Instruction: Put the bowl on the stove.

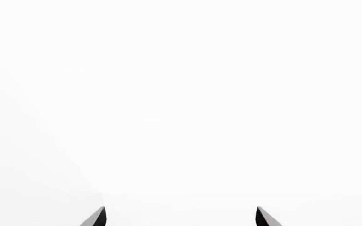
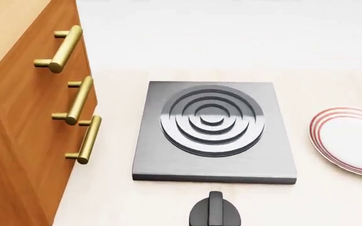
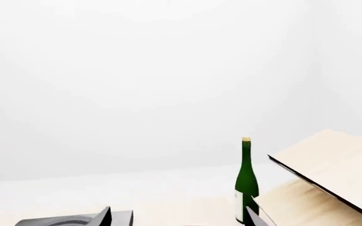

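While the flat square dark grey metal stove [image 2: 214,134] lies in the middle of the head view on the pale countertop [image 2: 332,193], the patterned bowl appears in none of the three views, so its place cannot be told. Nothing rests on the stove's round burner of raised concentric rings [image 2: 212,119]. A black round knob [image 2: 216,213] sits just in front of the stove's near edge, apart from it. To the stove's left stands a brown wooden cabinet [image 2: 24,122] with three brass bar handles [image 2: 76,100] facing the slab. To the stove's right, a little apart from it, lies a flat white plate with red rings [image 2: 350,141], partly cut off by the picture's edge.

Neither arm shows in the head view. In the left wrist view only the two dark tips of the left gripper [image 1: 181,217] show against blank white, set wide apart with nothing between them. In the right wrist view the right gripper [image 3: 179,217] likewise shows two dark tips spread apart and empty. One corner of the stove shows beside one of those tips. Beyond the other tip a tall dark green glass bottle [image 3: 246,181] stands upright, close to light wooden shelf boards [image 3: 329,174].
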